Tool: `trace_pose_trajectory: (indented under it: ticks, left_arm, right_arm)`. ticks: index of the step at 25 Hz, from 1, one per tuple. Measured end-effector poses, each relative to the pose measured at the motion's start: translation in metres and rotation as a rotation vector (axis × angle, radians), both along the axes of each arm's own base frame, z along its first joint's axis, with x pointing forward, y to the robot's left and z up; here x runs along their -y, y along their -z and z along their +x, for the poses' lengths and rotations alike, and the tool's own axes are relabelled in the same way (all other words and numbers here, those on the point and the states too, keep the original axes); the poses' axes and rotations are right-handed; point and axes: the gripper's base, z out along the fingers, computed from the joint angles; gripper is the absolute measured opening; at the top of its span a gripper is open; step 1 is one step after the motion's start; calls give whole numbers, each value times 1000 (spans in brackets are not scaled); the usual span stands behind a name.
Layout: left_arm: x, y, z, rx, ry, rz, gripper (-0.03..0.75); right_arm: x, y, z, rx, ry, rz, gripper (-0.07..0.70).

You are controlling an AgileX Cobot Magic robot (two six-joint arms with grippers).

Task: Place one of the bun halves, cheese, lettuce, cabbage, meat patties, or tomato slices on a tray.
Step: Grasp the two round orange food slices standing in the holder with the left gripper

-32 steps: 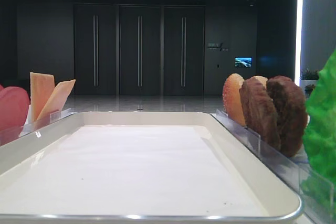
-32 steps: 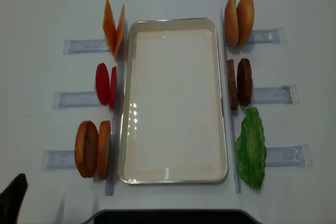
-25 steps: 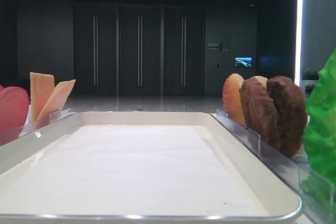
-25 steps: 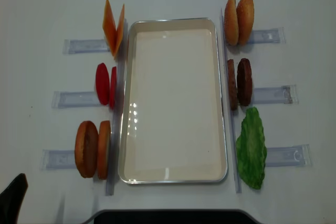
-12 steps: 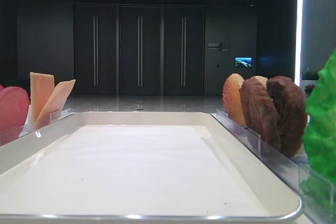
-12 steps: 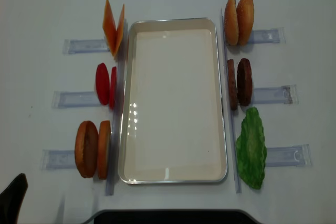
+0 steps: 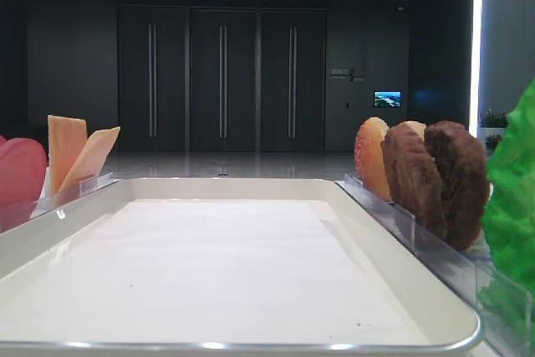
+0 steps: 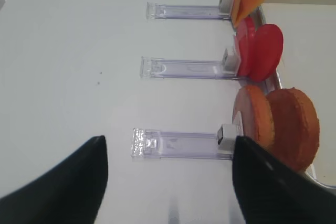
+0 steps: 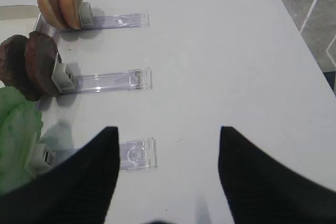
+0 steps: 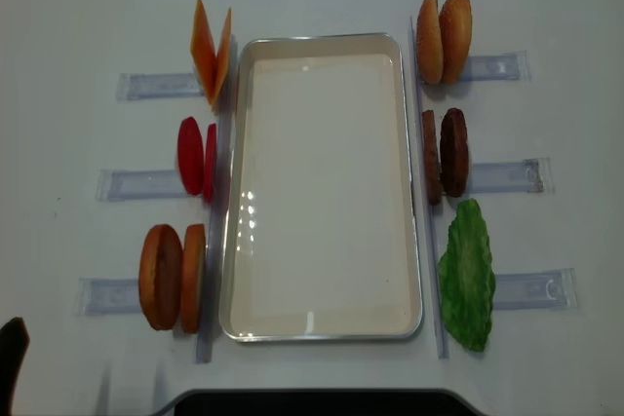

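Note:
The white tray point(image 10: 322, 182) lies empty in the middle of the table. On its left stand cheese point(image 10: 212, 51), tomato slices point(image 10: 195, 156) and bun halves point(image 10: 171, 277). More bun halves point(image 10: 444, 38), meat patties point(image 10: 446, 153) and lettuce point(image 10: 467, 275) are on its right. Cabbage is out of view. My left gripper point(image 8: 169, 138) is open over bare table, left of the near bun halves point(image 8: 278, 124). Only its dark tip point(image 10: 10, 358) shows from above. My right gripper point(image 9: 168, 128) is open, to the right of the lettuce point(image 9: 18, 129), holding nothing.
Each food pair stands upright in a clear plastic holder point(image 10: 156, 85) whose rail runs outward from the tray. One rail end point(image 9: 136, 153) lies by my right gripper's left finger, another point(image 8: 173, 144) between my left gripper's fingers. Something black shows at the table's front edge.
The left gripper's dark tip has moved further left at the bottom-left corner of the overhead view. The food and tray have not moved.

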Motion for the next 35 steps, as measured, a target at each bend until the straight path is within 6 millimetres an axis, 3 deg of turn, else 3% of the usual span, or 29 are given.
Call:
trace_pose_trajectory:
  ticks: [2, 6, 10, 15, 19, 26, 35]
  left_arm:
    - [0, 0, 7, -49, -2, -8, 509]
    - [-1, -4, 27, -178, -6, -31, 493]
    - [-2, -9, 77, -408, -41, -106, 487]
    - [2, -8, 142, -651, 36, -158, 487]
    - [0, -2, 175, -724, 39, -170, 486]
    - [4, 15, 196, -795, -26, -191, 458]
    - [74, 2, 193, -753, -8, -193, 433]
  right_arm:
    - [0, 0, 0, 0, 0, 0, 401]
    - [0, 0, 0, 0, 0, 0, 401]
    - [0, 0, 0, 0, 0, 0, 401]
    - [0, 0, 0, 0, 0, 0, 401]
    - [0, 0, 0, 0, 0, 0, 401]
    - [0, 0, 0, 0, 0, 0, 401]
    - [0, 0, 0, 0, 0, 0, 401]
